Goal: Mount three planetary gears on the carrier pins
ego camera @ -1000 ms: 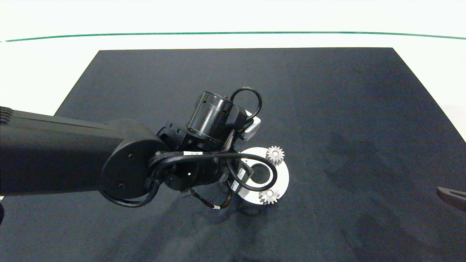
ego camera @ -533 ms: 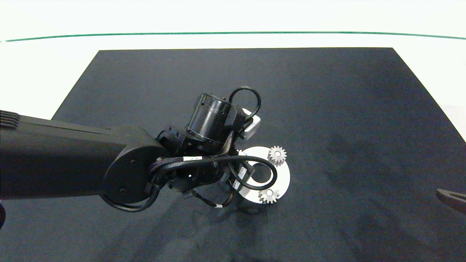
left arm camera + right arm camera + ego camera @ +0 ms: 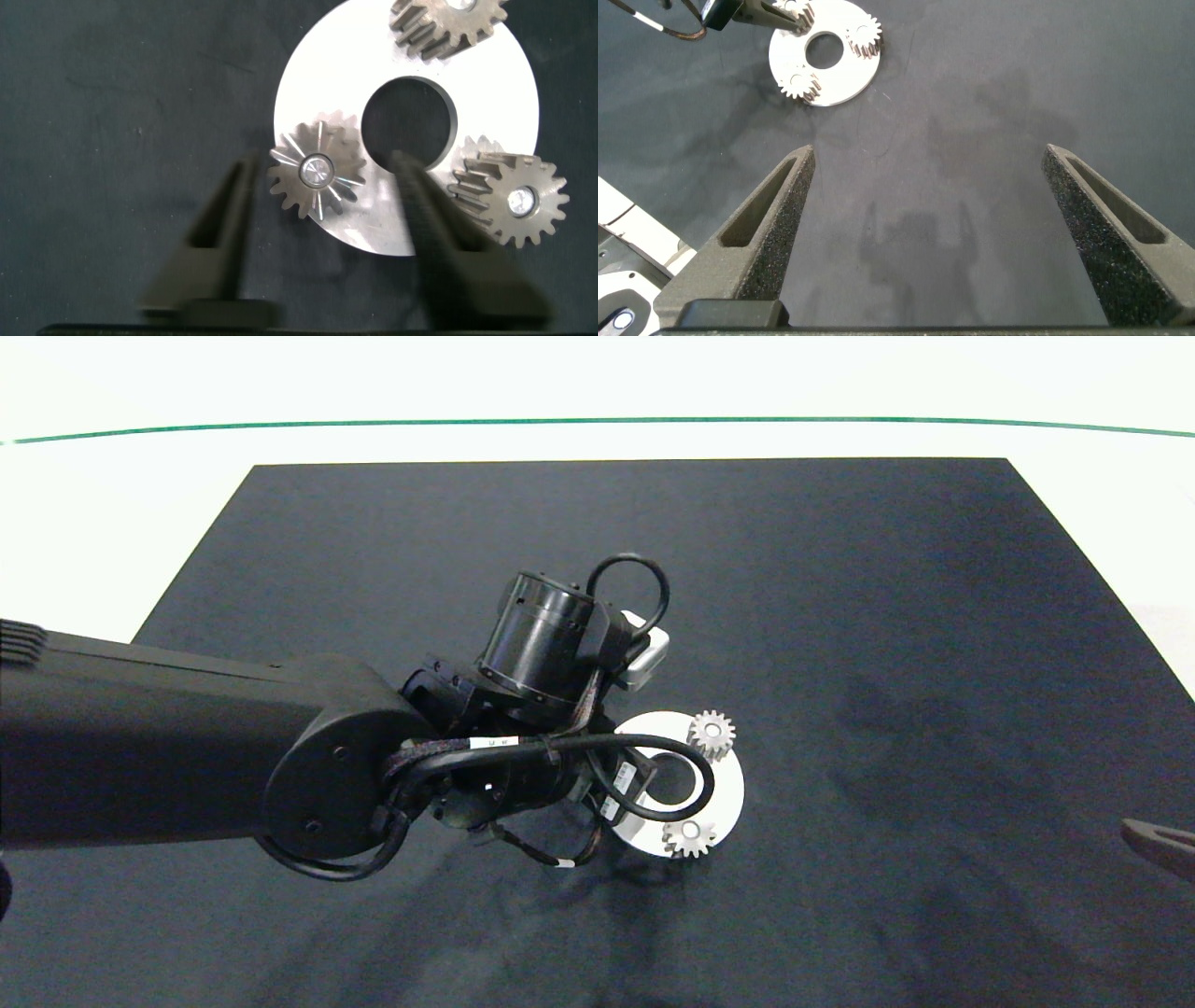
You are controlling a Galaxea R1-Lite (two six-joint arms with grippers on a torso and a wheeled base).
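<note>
The white carrier disc (image 3: pixel 308 84) lies on the dark mat with three silver planetary gears on it. Each gear sits on a carrier pin; pale pin tips show in the centre holes (image 3: pixel 316 169) (image 3: pixel 519 199). My left gripper (image 3: pixel 324 166) is open and straddles one gear (image 3: pixel 299 191) without touching it. A second gear (image 3: pixel 512 219) lies beside one finger and a third gear (image 3: pixel 439 28) beyond the centre hole. In the head view the left arm (image 3: pixel 541 644) covers that side of the disc (image 3: pixel 728 784), leaving two gears (image 3: pixel 711 735) (image 3: pixel 689 837) visible. My right gripper (image 3: pixel 929 154) is open, far to the right.
The black mat (image 3: pixel 840 569) covers the table's middle, with white table (image 3: pixel 93 523) around it and a green line (image 3: pixel 597 421) at the far side. The right wrist view shows the disc (image 3: pixel 831 75) and bare mat (image 3: pixel 971 187) between.
The left wrist has barely moved over the disc, and the disc with its gears sits almost where it did a second ago. The right gripper stays put.
</note>
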